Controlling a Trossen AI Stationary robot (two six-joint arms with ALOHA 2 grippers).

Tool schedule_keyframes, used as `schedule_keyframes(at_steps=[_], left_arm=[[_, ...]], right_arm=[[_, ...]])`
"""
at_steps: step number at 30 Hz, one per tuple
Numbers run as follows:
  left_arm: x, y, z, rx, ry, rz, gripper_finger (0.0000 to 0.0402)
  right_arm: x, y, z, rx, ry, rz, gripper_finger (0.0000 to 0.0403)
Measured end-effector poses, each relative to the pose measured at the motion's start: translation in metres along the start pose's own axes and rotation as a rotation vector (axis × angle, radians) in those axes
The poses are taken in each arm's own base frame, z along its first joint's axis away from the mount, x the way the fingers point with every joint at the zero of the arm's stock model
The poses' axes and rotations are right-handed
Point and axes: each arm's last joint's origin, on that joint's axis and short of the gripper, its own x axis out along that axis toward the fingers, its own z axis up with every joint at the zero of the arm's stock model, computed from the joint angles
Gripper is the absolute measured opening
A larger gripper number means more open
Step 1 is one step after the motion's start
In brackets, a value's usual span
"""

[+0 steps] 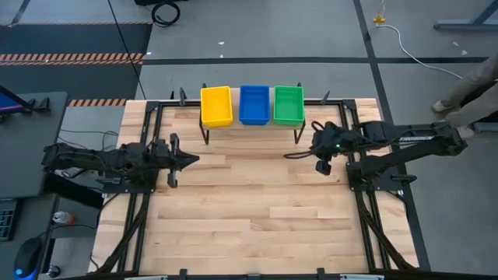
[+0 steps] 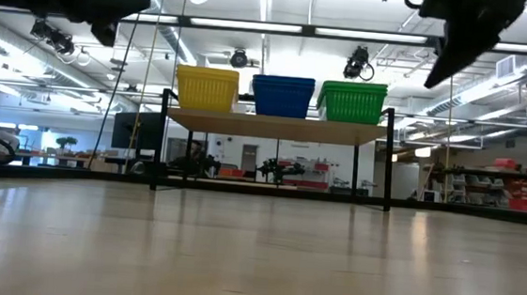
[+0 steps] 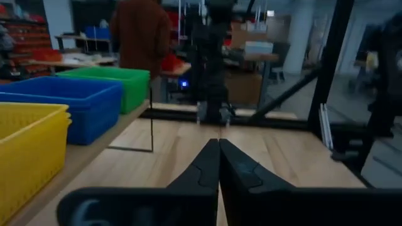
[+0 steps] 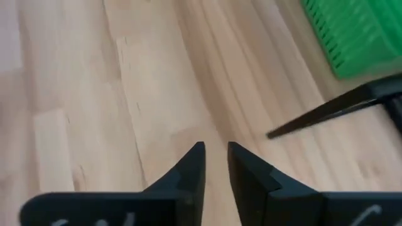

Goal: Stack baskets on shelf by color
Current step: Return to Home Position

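Showing the table near the close of the sorting job. At left, the left gripper [image 1: 189, 159] hangs over the table [image 1: 257, 225], well apart from the shelf [image 2: 274, 127], its fingers pressed together on nothing; it poses little hazard. On the shelf's plank stand, in order, the yellow baskets [image 1: 216, 106], the blue baskets [image 1: 254, 104] and the green baskets [image 1: 289, 104], each colour in its own place and just beside the next. No basket shows on the table, so the stacking appears complete.

At right, the right gripper [image 1: 324, 165] hovers near the shelf's right front leg [image 4: 333, 110], its fingers a narrow gap apart and empty. Here lies the main risk: a pull-back that swings toward the shelf could clip the leg or the green baskets, jolting the light rack and sliding a stack out of line or off the plank. Lifting and drawing away from the shelf would likely avoid this.

At the far right a person's legs show close to the right arm; a wide sweep could reach them.
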Motion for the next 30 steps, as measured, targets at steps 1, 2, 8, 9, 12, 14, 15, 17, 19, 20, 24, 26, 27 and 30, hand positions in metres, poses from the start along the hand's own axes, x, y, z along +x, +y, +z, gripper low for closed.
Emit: schedule_keyframes(at_steps=[1, 2, 8, 9, 12, 14, 15, 17, 19, 20, 24, 26, 27, 30], left_arm=[[-0.003, 0.0, -0.003, -0.012, -0.013, 0.0, 0.0007], [-0.005, 0.001, -0.008, -0.018, -0.019, -0.001, 0.0007], [-0.017, 0.004, -0.026, -0.033, -0.056, -0.003, 0.0005], [-0.019, 0.004, -0.028, -0.035, -0.068, -0.004, 0.0005], [-0.023, 0.005, -0.032, -0.038, -0.082, -0.005, 0.0005], [-0.027, 0.006, -0.033, -0.038, -0.082, -0.005, 0.0004], [-0.028, 0.006, -0.033, -0.038, -0.082, -0.005, 0.0003], [-0.031, 0.007, -0.033, -0.056, -0.087, -0.006, 0.0004], [-0.033, 0.007, -0.033, -0.072, -0.094, -0.016, 0.0005], [-0.034, 0.007, -0.033, -0.082, -0.092, -0.027, 0.0005], [-0.036, 0.006, -0.035, -0.111, -0.065, -0.084, 0.0003], [-0.035, 0.004, -0.036, -0.119, -0.057, -0.103, 0.0003], [-0.035, 0.004, -0.037, -0.129, -0.061, -0.108, 0.0003], [-0.033, 0.002, -0.043, -0.144, -0.135, -0.142, 0.0004]], right_arm=[[0.001, -0.001, -0.006, 0.022, -0.024, 0.011, 0.0073], [0.001, -0.001, -0.011, 0.044, -0.049, 0.026, 0.0065], [0.002, -0.006, -0.045, 0.116, -0.159, 0.128, 0.0009], [0.002, -0.007, -0.051, 0.116, -0.18, 0.136, 0.0007], [0.0, -0.008, -0.062, 0.12, -0.261, 0.187, 0.0015], [-0.003, -0.009, -0.067, 0.118, -0.332, 0.227, 0.0021], [-0.004, -0.01, -0.071, 0.116, -0.354, 0.241, 0.0021], [-0.006, -0.011, -0.077, 0.114, -0.413, 0.259, 0.0018], [-0.008, -0.013, -0.081, 0.121, -0.472, 0.273, 0.001], [-0.009, -0.013, -0.082, 0.126, -0.497, 0.28, 0.0007], [-0.009, -0.014, -0.086, 0.138, -0.586, 0.301, 0.0008], [-0.004, -0.013, -0.087, 0.14, -0.618, 0.307, 0.0009], [0.0, -0.013, -0.089, 0.141, -0.627, 0.31, 0.0009], [0.015, -0.009, -0.092, 0.153, -0.662, 0.341, 0.0007]])
